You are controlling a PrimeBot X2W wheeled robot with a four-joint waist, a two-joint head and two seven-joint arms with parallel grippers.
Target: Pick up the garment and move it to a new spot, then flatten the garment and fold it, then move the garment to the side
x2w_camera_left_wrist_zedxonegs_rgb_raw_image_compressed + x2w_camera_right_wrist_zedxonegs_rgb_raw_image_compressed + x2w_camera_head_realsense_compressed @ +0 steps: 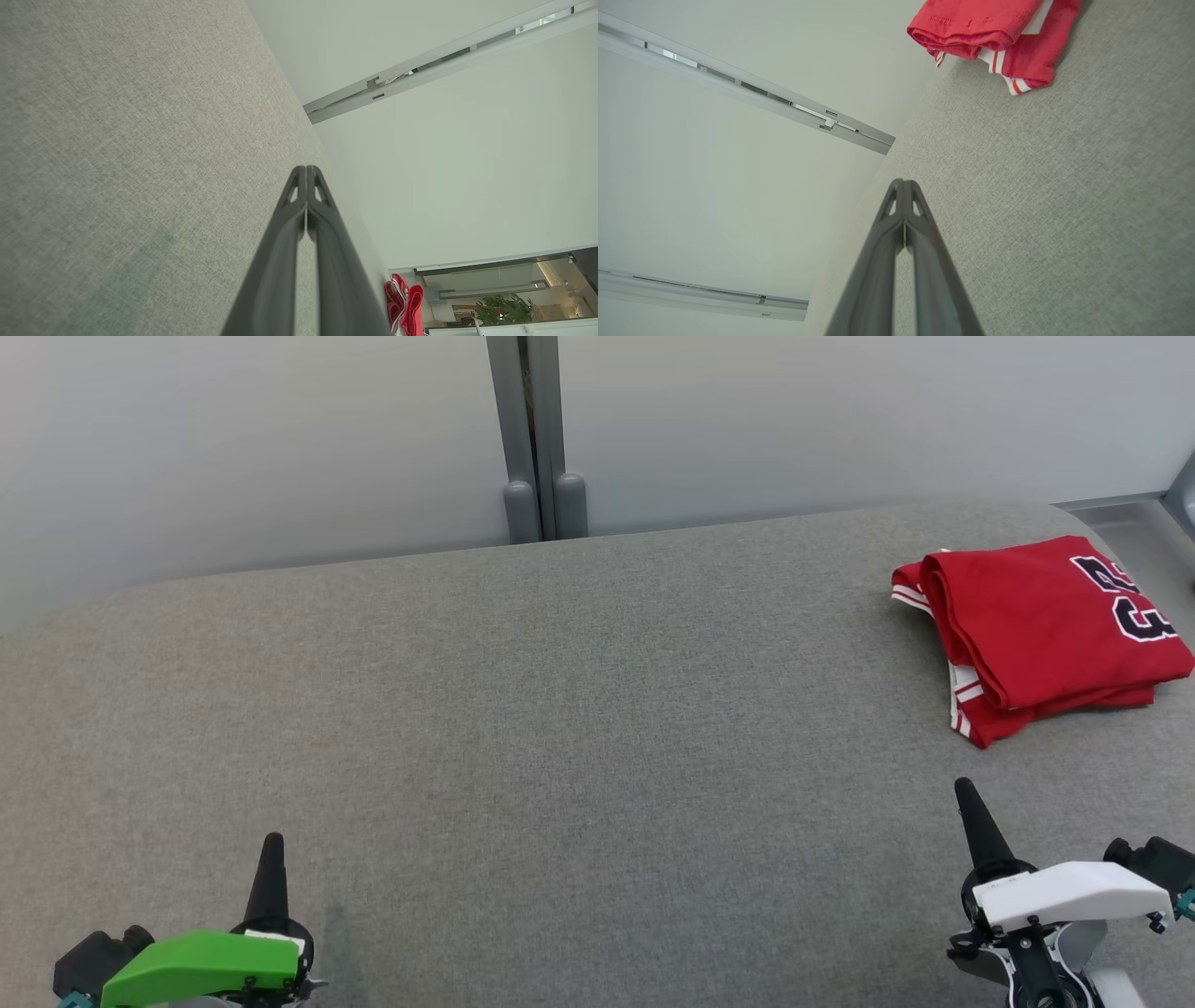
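Note:
The garment (1041,630) is a red jersey with white trim and dark numerals, lying folded in a compact stack at the far right of the grey fabric surface (560,728). It also appears as the garment (990,32) at the top of the right wrist view and as a small red shape, the garment (404,303), low in the left wrist view. My right gripper (963,789) stands shut and empty a short way in front of the jersey. At the lower left my left gripper (272,840) is shut, holding nothing, far from the jersey.
A pale wall (233,448) with a grey vertical post (532,439) runs behind the surface's far rounded edge. The jersey lies close to the right end of the surface, where a grey ledge (1134,513) shows beyond it.

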